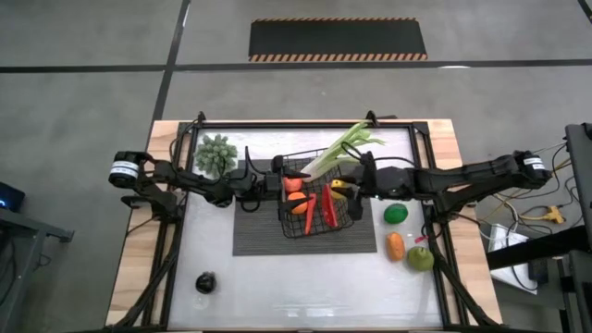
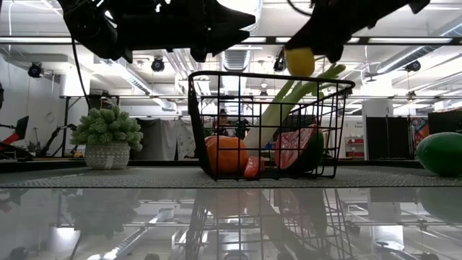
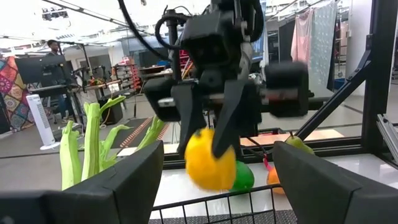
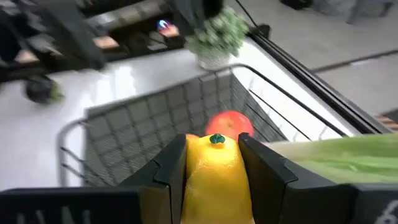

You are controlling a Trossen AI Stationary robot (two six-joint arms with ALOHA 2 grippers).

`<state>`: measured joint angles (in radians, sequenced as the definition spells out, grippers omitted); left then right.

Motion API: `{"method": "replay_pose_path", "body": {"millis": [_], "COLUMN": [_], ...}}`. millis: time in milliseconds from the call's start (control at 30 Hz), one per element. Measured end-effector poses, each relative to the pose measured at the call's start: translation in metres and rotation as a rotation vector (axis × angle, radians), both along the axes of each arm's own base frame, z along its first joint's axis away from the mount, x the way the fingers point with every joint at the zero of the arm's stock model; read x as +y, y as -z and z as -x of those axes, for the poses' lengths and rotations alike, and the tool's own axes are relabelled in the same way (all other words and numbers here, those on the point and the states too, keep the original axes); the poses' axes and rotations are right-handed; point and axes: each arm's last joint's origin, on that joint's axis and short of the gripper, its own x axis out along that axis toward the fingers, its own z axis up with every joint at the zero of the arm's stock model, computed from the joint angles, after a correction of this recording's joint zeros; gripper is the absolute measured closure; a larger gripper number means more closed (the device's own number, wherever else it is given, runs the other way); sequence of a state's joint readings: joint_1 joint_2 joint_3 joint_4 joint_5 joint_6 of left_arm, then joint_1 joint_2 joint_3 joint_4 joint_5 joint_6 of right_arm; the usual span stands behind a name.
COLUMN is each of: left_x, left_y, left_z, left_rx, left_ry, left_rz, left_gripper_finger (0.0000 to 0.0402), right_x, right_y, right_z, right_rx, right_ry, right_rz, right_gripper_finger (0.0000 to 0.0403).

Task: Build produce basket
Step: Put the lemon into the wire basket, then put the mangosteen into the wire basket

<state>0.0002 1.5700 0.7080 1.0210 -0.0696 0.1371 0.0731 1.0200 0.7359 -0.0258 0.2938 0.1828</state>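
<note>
The right gripper [image 1: 344, 190] had its fingers clamped on a yellow lemon [image 4: 213, 171], hanging just over the right-hand rim of the black wire basket [image 1: 294, 228], which sat mid-bench on the ribbed mat [image 1: 254, 242]. Not much room in there: the leek [image 1: 338, 151] leaned out over the basket's far right corner, with a tomato [image 1: 294, 184], an orange piece [image 1: 298, 201] and a red chili [image 1: 328, 209] already inside. The left gripper [image 1: 259, 182] hovered right at the basket's left rim, fingers spread apart with nothing between them.

Open space was mostly toward the near edge of the bench, apart from a dark piece [image 1: 204, 282] by the near left corner. On the right side sat a lime [image 1: 395, 214], a small orange piece [image 1: 395, 245] and a green pear [image 1: 421, 258], all well clear of the basket. A potted plant [image 1: 215, 154] stood near the far left corner.

The low view showed the lemon above rim height, which the overhead one didn't. The left wrist view looked straight across at the right gripper's hold.
</note>
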Motion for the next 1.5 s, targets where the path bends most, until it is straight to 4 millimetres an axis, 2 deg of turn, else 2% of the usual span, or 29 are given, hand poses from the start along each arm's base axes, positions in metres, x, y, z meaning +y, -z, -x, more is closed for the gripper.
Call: {"method": "replay_pose_path", "body": {"millis": [133,333,500,667,833,967,1167,1367,1500], "left_x": [0.0,-0.002,-0.007,-0.013,-0.019,-0.029,-0.056,-0.083,-0.101], "left_y": [0.0,-0.01,-0.025,-0.029,-0.029,-0.028,-0.021,-0.023,-0.024], "left_z": [0.0,0.001,0.01,0.014,0.016,0.016,0.019,0.023,0.022], "left_rx": [-0.001,-0.067,-0.12,-0.108,-0.102,-0.089,0.009,0.033,0.153], "left_ry": [0.0,0.006,0.026,0.05,0.069,0.108,0.206,0.148,0.058], "left_rz": [0.0,0.0,0.002,0.001,0.011,0.056,0.194,0.286,0.41], "left_gripper_finger": [0.0118,0.0118,0.0118,0.0118,0.0118,0.0118,0.0118,0.0118,0.0118], "right_x": [-0.002,-0.004,-0.014,-0.023,-0.026,-0.026,-0.026,-0.025,-0.024], "right_y": [0.009,0.03,0.038,0.042,0.035,0.027,0.007,-0.023,-0.035], "right_z": [-0.011,-0.041,-0.062,-0.077,-0.086,-0.085,-0.075,-0.061,-0.052], "right_rx": [0.022,0.012,0.075,0.143,0.192,0.232,0.231,0.132,0.09], "right_ry": [0.039,0.053,0.141,0.151,0.142,0.119,0.07,0.041,0.004], "right_rz": [0.036,0.11,0.121,0.158,0.192,0.225,0.324,0.391,0.391], "right_gripper_finger": [0.0288,0.028,0.025,0.0214,0.019,0.0183,0.0182,0.0182,0.0182]}}
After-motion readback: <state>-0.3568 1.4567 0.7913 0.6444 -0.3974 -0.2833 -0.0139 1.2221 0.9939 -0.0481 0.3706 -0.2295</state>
